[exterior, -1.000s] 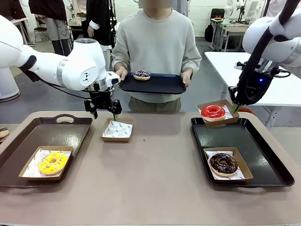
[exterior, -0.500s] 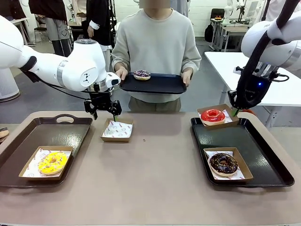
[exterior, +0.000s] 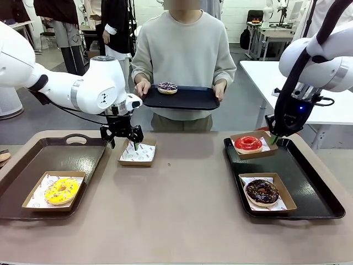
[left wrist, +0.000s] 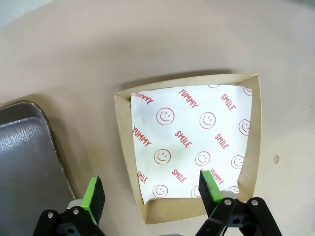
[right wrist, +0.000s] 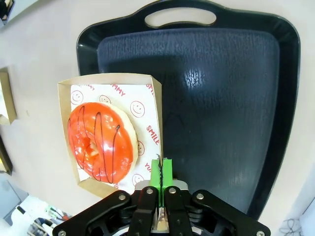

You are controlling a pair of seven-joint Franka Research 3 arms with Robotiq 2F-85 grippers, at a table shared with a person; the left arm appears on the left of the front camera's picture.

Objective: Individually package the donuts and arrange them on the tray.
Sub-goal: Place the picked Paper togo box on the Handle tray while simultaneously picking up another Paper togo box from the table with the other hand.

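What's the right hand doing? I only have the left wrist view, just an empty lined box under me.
Observer: The right hand is shut on the side wall of a box that carries the red donut, at the far left corner of the right tray.
Operator: Where's the donut for my box?
Observer: The purple donut sits on a small tray that the person holds up at the far side.
Operator: Are the others boxed?
Observer: Yes. The yellow donut sits boxed on the left tray, and the chocolate donut sits boxed on the right tray.
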